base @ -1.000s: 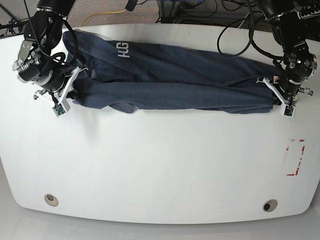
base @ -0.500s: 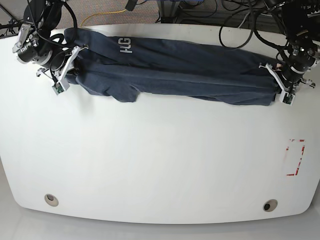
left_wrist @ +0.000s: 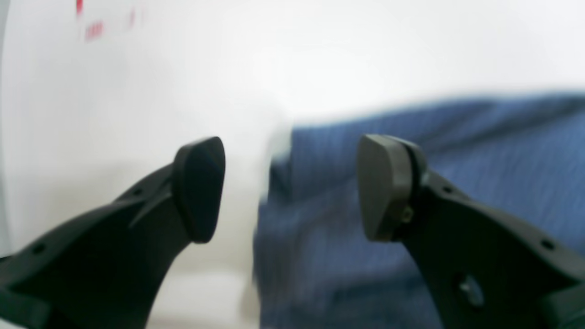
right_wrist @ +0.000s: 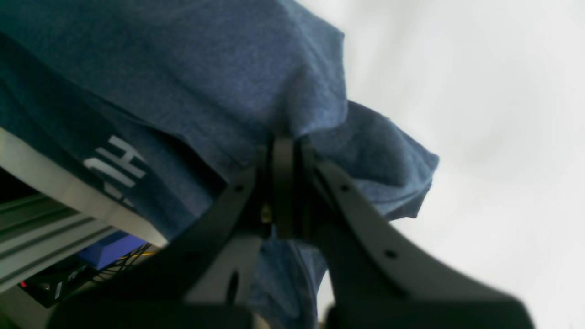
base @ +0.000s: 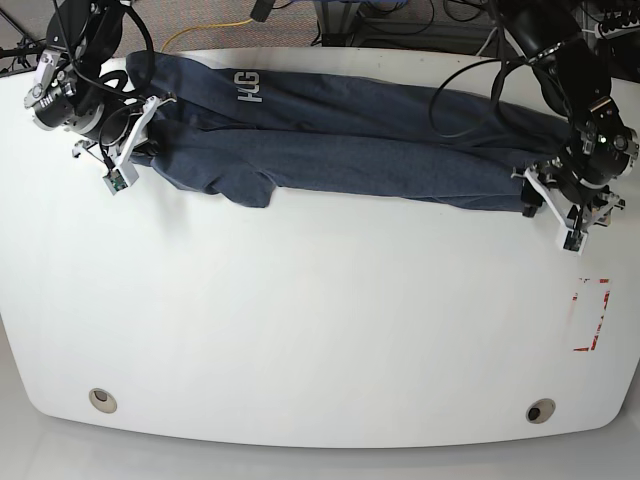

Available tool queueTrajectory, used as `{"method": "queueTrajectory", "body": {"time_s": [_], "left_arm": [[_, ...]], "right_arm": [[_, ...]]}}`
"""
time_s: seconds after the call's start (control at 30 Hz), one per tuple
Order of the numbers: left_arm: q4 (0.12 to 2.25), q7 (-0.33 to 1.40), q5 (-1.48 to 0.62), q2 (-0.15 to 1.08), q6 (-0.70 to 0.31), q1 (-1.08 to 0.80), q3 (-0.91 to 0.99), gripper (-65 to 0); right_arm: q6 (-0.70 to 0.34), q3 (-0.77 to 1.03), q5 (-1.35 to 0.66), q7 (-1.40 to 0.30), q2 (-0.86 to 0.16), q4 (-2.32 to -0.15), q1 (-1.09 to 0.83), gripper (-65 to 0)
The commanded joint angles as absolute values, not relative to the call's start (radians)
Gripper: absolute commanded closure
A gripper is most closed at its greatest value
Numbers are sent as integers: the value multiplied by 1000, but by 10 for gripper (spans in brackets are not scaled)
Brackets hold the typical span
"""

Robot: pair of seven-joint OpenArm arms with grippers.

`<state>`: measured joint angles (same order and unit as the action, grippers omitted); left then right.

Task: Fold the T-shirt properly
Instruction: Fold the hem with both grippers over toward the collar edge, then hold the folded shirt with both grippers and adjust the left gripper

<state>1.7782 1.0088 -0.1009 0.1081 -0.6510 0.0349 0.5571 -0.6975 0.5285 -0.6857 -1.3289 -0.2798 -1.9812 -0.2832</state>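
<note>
White tabletop (base: 300, 330) takes up most of the base view, and the T-shirt (base: 380, 150) lies along its far edge as a long, narrow band already doubled lengthwise, white lettering (base: 246, 88) showing near one end. A red marking (base: 590, 315) sits on the table near the other end, well apart from the cloth. The right gripper (right_wrist: 283, 183) is clenched on a bunch of fabric at the lettered end, a loose flap hanging beside it. The left gripper (left_wrist: 290, 187) has its jaws spread wide and empty, the hem edge of the shirt lying between and just beyond them. By my reading the lengthwise fold is laid and being let go; the next move calls for the left gripper to regrip the cloth at its own end and straighten the edge, while the right keeps its hold.
</note>
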Motion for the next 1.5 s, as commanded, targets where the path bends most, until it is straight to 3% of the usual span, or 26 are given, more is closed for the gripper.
{"method": "queueTrajectory", "body": {"time_s": [0.0, 0.47, 0.6, 0.67, 0.83, 0.87, 1.47], "left_arm": [[1699, 1000, -97, 127, -593, 71, 545, -421], [1354, 926, -101, 199, -556, 156, 492, -421], [1353, 915, -101, 200, -561, 151, 478, -415], [1353, 914, -101, 200, -561, 150, 478, -368], [1354, 914, -101, 200, -561, 154, 481, -39], [1357, 914, -101, 200, -561, 154, 483, 0], [1557, 918, -99, 200, -562, 105, 478, 0]], "right_arm": [[-698, 533, -697, -1314, -295, -1995, -277, 0], [-698, 541, -691, -1314, -272, -1995, -277, 0], [-698, 541, -691, -1314, -268, -1995, -283, 0], [-698, 541, -691, -1314, -268, -1995, -283, 0], [-698, 541, -693, -1314, -268, -1995, -282, 0], [-698, 541, -693, -1314, -268, -1995, -283, 0], [-698, 541, -691, -1314, -254, -1995, -285, 0]]}}
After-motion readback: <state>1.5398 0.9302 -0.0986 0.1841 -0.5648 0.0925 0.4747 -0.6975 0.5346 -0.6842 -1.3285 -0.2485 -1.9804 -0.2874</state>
